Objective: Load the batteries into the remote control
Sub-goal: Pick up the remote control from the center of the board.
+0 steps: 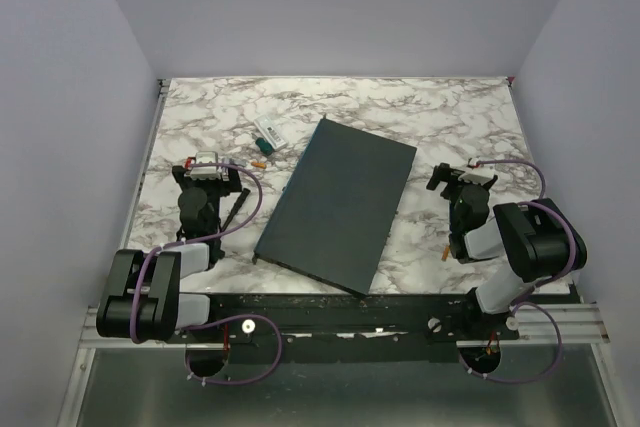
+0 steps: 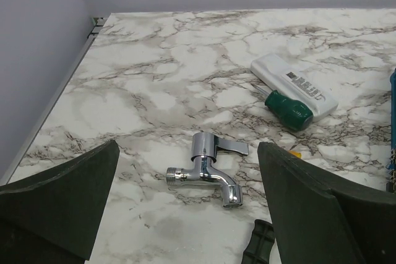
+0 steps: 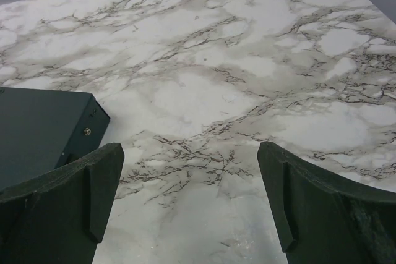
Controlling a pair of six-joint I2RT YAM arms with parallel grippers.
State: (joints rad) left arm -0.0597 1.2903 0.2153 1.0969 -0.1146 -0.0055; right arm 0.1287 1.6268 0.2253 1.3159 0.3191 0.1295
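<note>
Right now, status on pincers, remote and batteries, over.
Left pincer, right pincer open, empty. Remote control untouched beside green-handled tool. One battery loose near it. Chrome tap sits ahead of left pincer.

The surface [image 3: 204, 41] is white marble veined in grey-brown. Just ahead of the left end effector [image 2: 187, 149] gleams a chrome tap [image 2: 207, 168]. Beyond it to the right are the white remote control [image 2: 294, 85] with grey markings and a dark green handle [image 2: 288, 110]. The batteries [image 1: 262, 161] show orange. Left of the right end effector [image 3: 189, 153] is a dark grey slab [image 3: 37, 128]. Its fingers [image 3: 62, 196] are dull greenish black.
</note>
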